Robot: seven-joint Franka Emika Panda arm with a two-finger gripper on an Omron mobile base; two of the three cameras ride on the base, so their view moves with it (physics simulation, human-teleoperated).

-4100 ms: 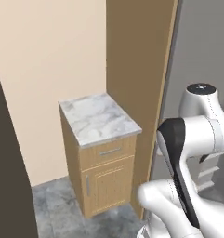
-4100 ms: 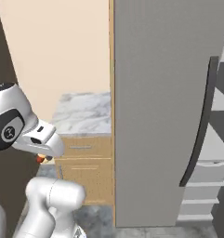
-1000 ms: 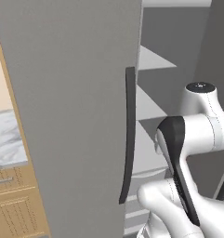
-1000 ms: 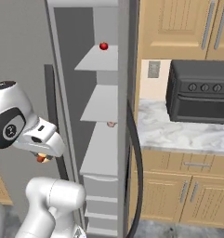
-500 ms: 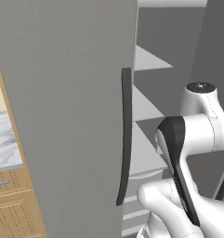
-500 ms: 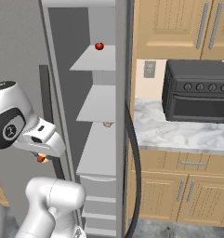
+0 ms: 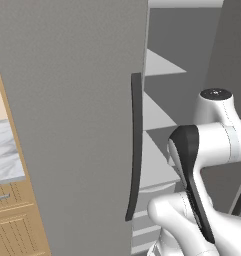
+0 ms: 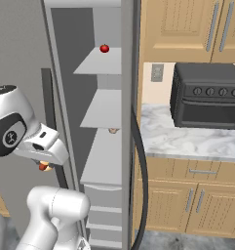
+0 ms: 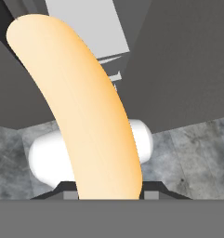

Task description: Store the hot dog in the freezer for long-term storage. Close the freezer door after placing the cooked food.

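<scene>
Between the finger tips: tan curved hot dog bun (image 9: 85,111) fills the hand view, rising from the bottom edge; small dark finger tips (image 9: 70,191) press in at both sides of its base.
Gripper state: two-finger gripper (image 9: 109,192) clamped narrow on the hot dog; in the right base view a bit of orange-red and tan (image 8: 44,167) peeks out under the white hand.
Arm: white Franka arm with dark joints (image 7: 202,165) folded up close to the base, in front of the fridge.
Freezer: narrow grey compartment (image 8: 102,146) stands open, white shelves stacked, white drawers below.
Freezer door: swung out edge-on, long dark vertical handle (image 8: 142,171) facing the camera.
Shelf contents: small red round item (image 8: 104,48) on the top shelf; small tan item (image 8: 112,130) at the back of a lower shelf, too small to tell.
Wide grey fridge door (image 7: 67,125): shut, dark vertical handle (image 7: 134,145) along its right edge.
Right side: black toaster oven (image 8: 206,95) on a marble counter (image 8: 187,139) over wooden cabinets.
Floor: grey mottled stone (image 9: 187,153) below the hand.
</scene>
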